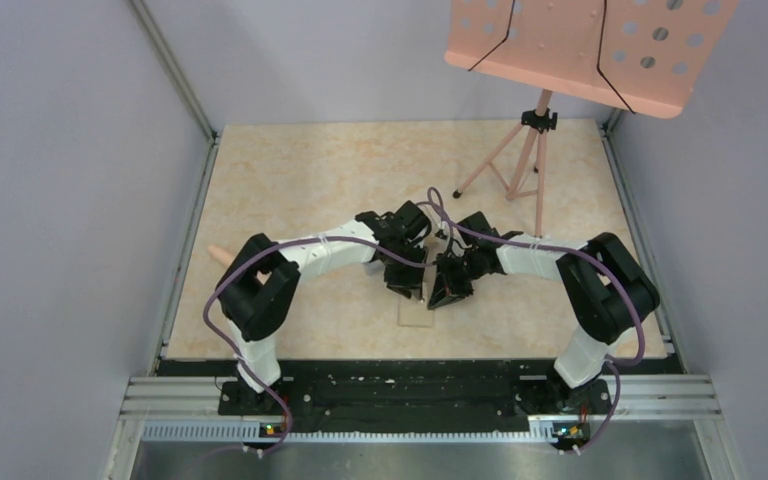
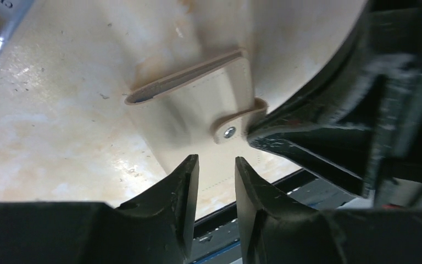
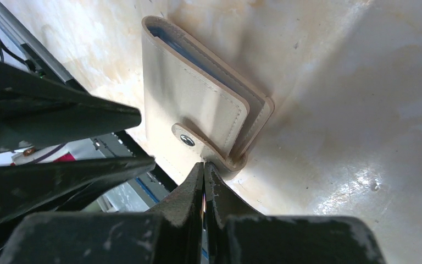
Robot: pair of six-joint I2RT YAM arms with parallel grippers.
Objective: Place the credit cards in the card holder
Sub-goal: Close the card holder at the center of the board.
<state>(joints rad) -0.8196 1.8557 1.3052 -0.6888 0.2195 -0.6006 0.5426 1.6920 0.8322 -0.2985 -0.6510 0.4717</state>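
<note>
Seen from above, the left hand (image 1: pixel 405 285) and the right hand (image 1: pixel 443 297) meet over the closed tan leather card holder (image 1: pixel 412 315), which lies on the marbled surface (image 1: pixel 310 170). In the left wrist view, the left hand is released, its fingers parted just above the holder's stitched edge. In the right wrist view, the right hand is clenched tight, its tips against the holder's snap tab.

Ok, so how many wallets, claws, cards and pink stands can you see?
Wallets: 1, the tan card holder
Claws: 2, left claw and right claw
Credit cards: 0 in view
Pink stands: 1, the music stand
Total: 4
</note>
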